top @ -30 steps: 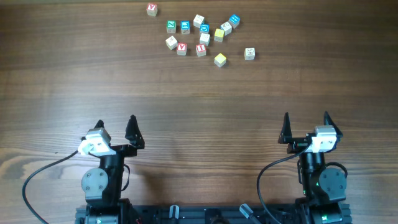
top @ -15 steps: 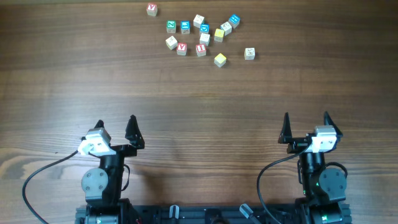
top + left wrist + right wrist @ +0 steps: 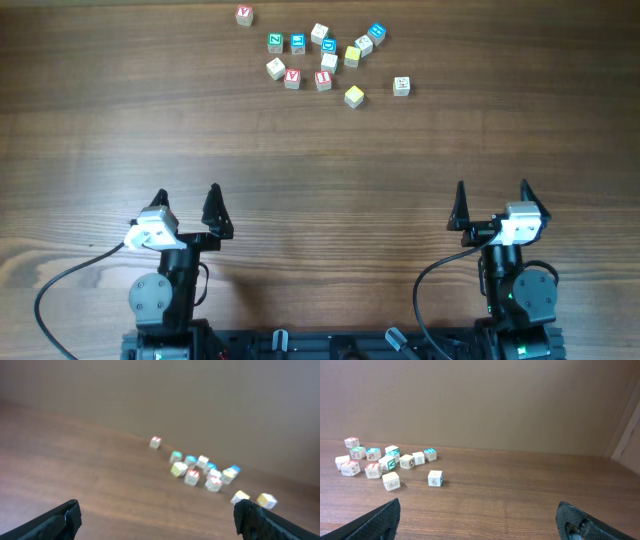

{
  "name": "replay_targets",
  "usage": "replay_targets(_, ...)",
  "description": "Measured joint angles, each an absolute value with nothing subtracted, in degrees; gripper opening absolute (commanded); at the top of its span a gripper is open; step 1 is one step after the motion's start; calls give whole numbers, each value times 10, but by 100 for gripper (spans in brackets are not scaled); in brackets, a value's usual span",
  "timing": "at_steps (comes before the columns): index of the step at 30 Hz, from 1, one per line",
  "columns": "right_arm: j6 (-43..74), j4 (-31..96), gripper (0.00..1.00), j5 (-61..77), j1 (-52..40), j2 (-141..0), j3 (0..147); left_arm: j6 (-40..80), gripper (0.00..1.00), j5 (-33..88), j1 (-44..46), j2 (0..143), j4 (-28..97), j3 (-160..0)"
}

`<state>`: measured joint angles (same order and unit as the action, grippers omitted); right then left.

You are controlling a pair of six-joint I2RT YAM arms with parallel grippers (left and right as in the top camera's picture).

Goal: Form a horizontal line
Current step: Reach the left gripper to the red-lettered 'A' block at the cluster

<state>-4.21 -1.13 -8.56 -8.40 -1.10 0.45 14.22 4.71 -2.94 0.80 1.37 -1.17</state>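
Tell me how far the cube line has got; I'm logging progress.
Done: nothing clear; the cream cube, red V cube, red I cube and yellow cube lie in a loose slant. In hand: nothing; left gripper and right gripper hang open, far from them. Left: all the lining up.

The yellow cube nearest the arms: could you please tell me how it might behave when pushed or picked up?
The yellow cube looks wooden and flat-faced, so it is probably rigid and should slide, not roll, on the table. Being small, it is likely light and may twist if pushed off-centre.
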Motion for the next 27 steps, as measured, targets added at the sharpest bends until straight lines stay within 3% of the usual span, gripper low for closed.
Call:
replay_targets(12,-42,-11,100,-84,-84,-11,4,142,100,67,-29,58,167,-300)
replay_targets(27,-42,-11,100,-84,-84,-9,4,142,100,61,-29,540,513,-811)
